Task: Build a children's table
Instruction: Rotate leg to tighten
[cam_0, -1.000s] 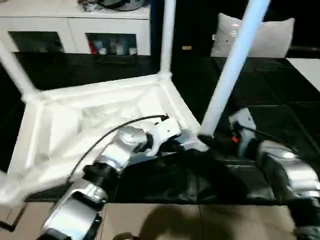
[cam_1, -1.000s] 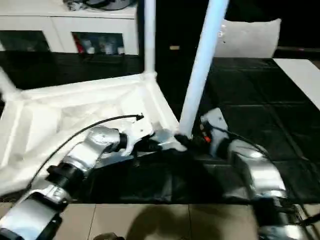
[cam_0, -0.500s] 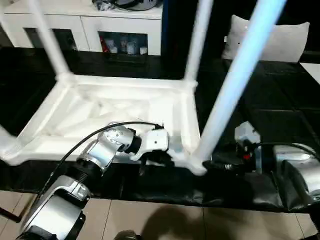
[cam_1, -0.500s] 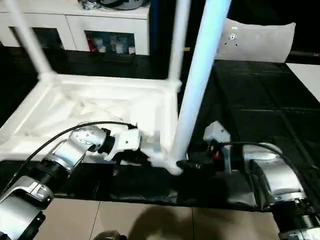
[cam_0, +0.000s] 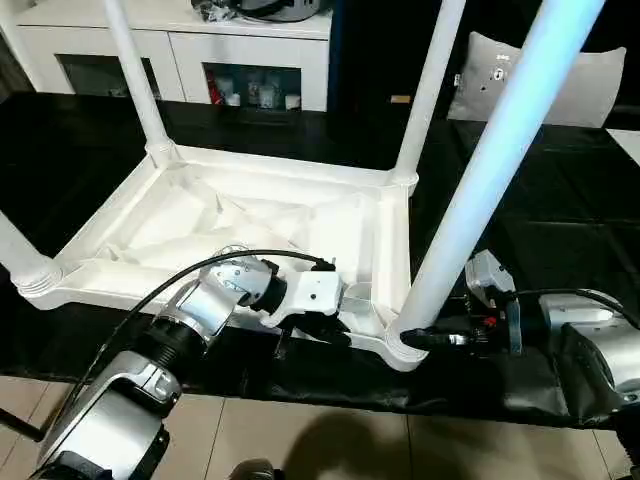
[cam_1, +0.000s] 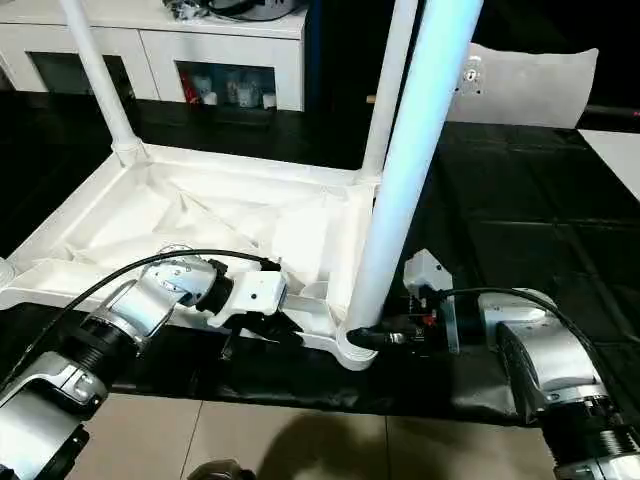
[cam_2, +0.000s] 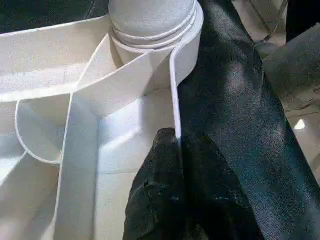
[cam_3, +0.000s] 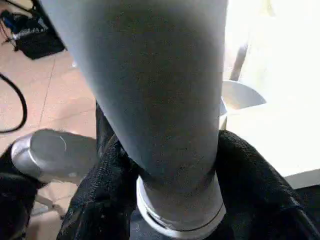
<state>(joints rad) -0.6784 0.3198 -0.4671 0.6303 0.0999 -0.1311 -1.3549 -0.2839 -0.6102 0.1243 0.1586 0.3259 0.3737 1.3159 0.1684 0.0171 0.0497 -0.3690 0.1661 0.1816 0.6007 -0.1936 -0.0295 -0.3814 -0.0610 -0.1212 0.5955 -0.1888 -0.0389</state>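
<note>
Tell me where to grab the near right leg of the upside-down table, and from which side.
Probably low on the near right leg, just above its corner socket, coming in level from the robot's right. The leg stands nearly upright and its round shaft gives two fingers opposite sides to close on. The right gripper already straddles it there, while the left gripper pinches the tabletop's rim.

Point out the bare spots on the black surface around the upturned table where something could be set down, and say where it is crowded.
Free: the black surface right of the tabletop, out to the grey pillow; the strip between the tabletop's far rim and the white cabinet. Crowded: the near right corner, where the left gripper pinches the rim and the right gripper flanks the near leg.
</note>
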